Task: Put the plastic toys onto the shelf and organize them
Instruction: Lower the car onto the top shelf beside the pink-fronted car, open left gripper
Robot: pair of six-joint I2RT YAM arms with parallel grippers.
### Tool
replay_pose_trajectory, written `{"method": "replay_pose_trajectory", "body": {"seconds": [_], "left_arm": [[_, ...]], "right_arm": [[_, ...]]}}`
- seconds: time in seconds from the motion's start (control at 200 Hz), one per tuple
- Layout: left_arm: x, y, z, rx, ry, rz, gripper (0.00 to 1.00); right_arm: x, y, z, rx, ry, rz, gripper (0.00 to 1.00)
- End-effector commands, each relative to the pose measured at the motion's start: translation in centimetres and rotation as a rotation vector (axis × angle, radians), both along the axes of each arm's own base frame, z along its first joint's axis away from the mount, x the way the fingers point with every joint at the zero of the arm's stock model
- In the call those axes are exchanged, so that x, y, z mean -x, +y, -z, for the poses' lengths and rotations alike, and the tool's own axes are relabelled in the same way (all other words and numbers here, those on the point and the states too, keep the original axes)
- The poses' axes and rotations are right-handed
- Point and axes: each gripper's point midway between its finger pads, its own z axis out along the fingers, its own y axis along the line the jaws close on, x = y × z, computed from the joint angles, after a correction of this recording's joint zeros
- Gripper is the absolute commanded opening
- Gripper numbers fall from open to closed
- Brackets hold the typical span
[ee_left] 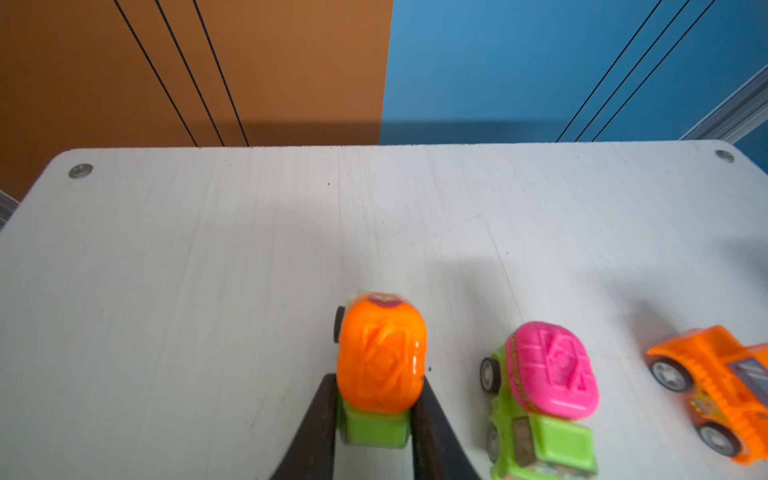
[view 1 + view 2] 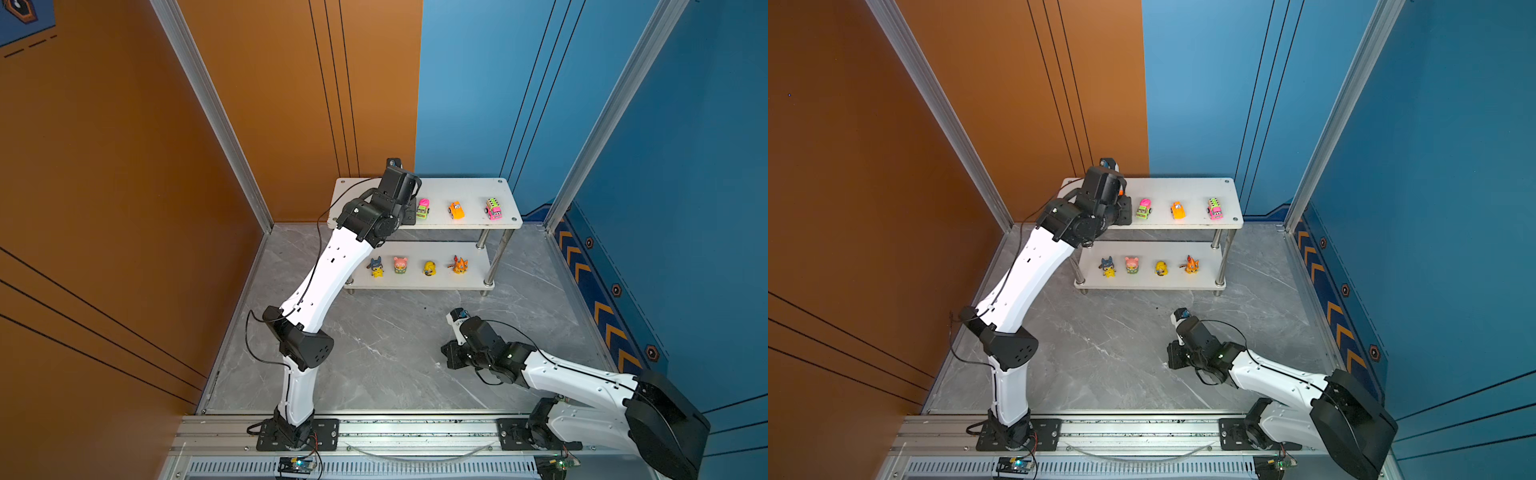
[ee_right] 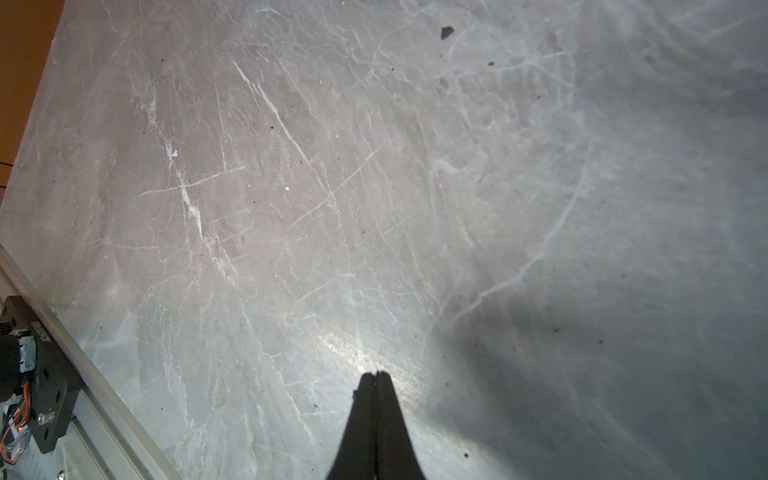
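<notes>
Glossy orange-roofed green car (image 1: 380,357) is pinched between the left gripper (image 1: 376,388) jaws on the top board of the shelf (image 1: 208,249).
Plenty of bare matte white board is left open toward the rounded left corner. A pink-roofed car (image 1: 552,370) is parked just beside, an orange car (image 1: 715,374) further right. The right gripper (image 3: 376,376) is seen pressed closed above the veined grey tabletop (image 3: 291,166).

Toys lined up on the two-board shelf (image 2: 1183,187)
The left jaws (hidden under their own black wrist) are over one end of the upper board; just beside them stands a pink-roofed green car (image 2: 1143,208), past it an orange car (image 2: 1177,210), farthest a pink car (image 2: 1215,208). Four figurines (image 2: 1132,264) line the lower board below. The right jaws sit low over the grey tabletop (image 2: 1121,353), well apart from the shelf.
</notes>
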Motion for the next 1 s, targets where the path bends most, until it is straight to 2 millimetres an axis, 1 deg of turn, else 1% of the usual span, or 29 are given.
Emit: {"method": "replay_pose_trajectory", "body": {"seconds": [0.0,0.295,0.431,0.576,0.731,0.836,0.911,0.996], "left_arm": [[1.0,1.6,-0.6,-0.009,0.004,-0.034,0.14],[1.6,4.0,-1.5,-0.035,-0.019,-0.102,0.14],[1.6,4.1,-1.4,-0.023,-0.013,-0.105,0.15],[1.1,3.9,-0.8,-0.017,-0.001,-0.108,0.22],[1.0,3.6,-0.3,-0.007,0.011,-0.109,0.23],[1.1,3.7,-0.2,-0.006,0.014,-0.114,0.35],[1.2,3.8,-0.1,-0.006,0.016,-0.117,0.38],[1.3,3.8,-0.2,-0.005,0.015,-0.117,0.39]], "right_arm": [[0.1,0.3,0.5,-0.018,0.016,-0.007,0.00],[0.4,0.4,1.0,-0.023,0.026,-0.012,0.00],[0.5,0.5,0.9,-0.026,0.025,-0.015,0.00],[0.6,0.5,0.9,-0.027,0.026,-0.015,0.00],[0.6,0.1,0.9,-0.019,0.018,-0.009,0.00],[0.6,0.0,0.7,-0.018,0.015,-0.007,0.00],[0.5,0.1,0.6,-0.020,0.014,-0.008,0.00],[0.6,0.0,0.6,-0.021,0.014,-0.006,0.00]]}}
